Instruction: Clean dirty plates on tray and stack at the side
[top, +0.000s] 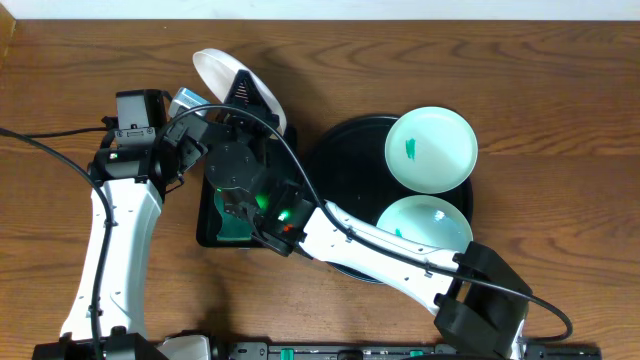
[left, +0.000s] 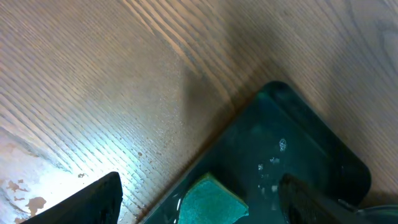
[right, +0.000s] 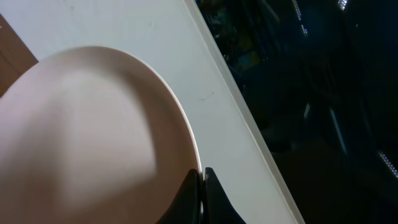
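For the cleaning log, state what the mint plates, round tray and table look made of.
Mint plates: likely plastic or melamine, smooth, evenly pale. Round tray: glossy black, probably plastic or lacquer, sheen along the rim. Table: wood or wood-look laminate, visible grain; cannot tell which.

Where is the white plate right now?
The white plate is at upper left in the overhead view, tilted up, pinched by the right gripper, just left of the round black tray.
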